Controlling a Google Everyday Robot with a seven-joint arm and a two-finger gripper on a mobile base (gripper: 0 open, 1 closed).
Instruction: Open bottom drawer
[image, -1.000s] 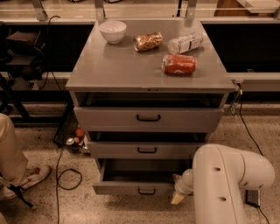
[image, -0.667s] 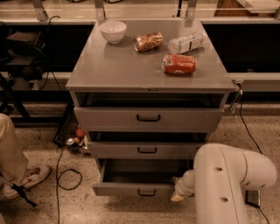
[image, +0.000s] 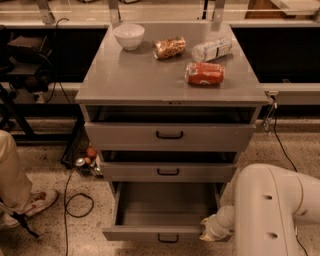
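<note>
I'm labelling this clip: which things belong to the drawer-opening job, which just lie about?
Job: grey metal bottom drawer, pulled out; cream end effector by its front-right corner.
Lying about: white bowl, red can, clear plastic bottle, brown snack bag.

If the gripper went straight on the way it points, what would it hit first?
Probably the bottom drawer, at its front panel: the gripper sits at its right end, pointing mostly down, though depth is unclear.

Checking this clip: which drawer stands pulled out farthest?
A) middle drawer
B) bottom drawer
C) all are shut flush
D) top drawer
B: the bottom drawer juts well forward with its bare inside showing, while the top drawer and middle drawer stick out only slightly; the gripper is at its front right corner.
</note>
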